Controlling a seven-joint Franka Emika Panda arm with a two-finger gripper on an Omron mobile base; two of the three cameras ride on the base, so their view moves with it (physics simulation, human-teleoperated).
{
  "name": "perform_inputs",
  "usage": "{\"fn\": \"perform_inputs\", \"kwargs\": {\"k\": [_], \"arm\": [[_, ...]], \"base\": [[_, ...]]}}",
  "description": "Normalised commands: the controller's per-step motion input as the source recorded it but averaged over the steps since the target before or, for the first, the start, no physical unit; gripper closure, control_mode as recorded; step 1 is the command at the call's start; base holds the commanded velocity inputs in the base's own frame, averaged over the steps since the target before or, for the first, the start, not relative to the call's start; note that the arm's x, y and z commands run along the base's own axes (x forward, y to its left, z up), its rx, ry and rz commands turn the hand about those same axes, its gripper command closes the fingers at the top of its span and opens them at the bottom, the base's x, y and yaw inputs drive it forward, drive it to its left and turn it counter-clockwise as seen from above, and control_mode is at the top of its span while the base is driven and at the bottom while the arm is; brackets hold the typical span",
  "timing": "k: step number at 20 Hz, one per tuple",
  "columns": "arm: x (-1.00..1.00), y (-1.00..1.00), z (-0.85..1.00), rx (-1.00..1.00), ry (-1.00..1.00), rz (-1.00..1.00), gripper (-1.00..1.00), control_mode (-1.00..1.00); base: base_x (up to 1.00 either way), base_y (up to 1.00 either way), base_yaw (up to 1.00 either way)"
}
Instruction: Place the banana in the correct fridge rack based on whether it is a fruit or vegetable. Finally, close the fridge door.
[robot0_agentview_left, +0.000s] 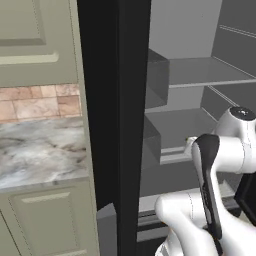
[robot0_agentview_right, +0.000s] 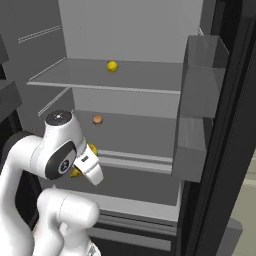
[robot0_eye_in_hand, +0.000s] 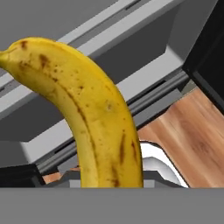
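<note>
So the banana (robot0_eye_in_hand: 94, 113) is right up in the hand view, big and yellow with brown freckles, curving from the bottom edge up to about 10 o'clock. Its lower end runs down to where the gripper fingers are, so it looks held; the tips themselves show on either side of it, but I can't tell how the jaws stand. In the right base view bits of yellow (robot0_agentview_right: 92, 148) peek out at 3 o'clock of the arm's round joint, just in front of the thick pale lip of the fridge rack (robot0_agentview_right: 135, 161). On that same rack, back toward 11 o'clock, sits a small orange-brown item (robot0_agentview_right: 97, 120). The thinner upper shelf (robot0_agentview_right: 150, 75) carries a small round yellow fruit (robot0_agentview_right: 112, 66). Door bins (robot0_agentview_right: 197, 100) hang on the open door at 3 o'clock. The left base view has the marble counter (robot0_agentview_left: 42, 150) at 9 o'clock.
</note>
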Motion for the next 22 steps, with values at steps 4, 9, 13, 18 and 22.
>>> {"fn": "perform_inputs", "kwargs": {"k": [4,9,13,18,22], "arm": [[0.84,-0.02,0.0,0.0,-0.02,0.0,1.0,-1.0],[1.0,-0.05,-0.05,0.0,0.0,0.05,1.0,-1.0],[1.0,-0.26,-0.02,0.0,0.02,0.14,1.0,-1.0],[0.74,-0.41,-0.48,0.0,0.0,0.31,1.0,-1.0],[0.69,0.0,-0.33,0.0,-0.02,0.2,1.0,-1.0]], "base": [[0.0,0.0,0.0],[0.0,0.0,0.0],[0.0,0.0,0.0],[0.0,0.0,0.0],[0.0,0.0,0.0]]}}
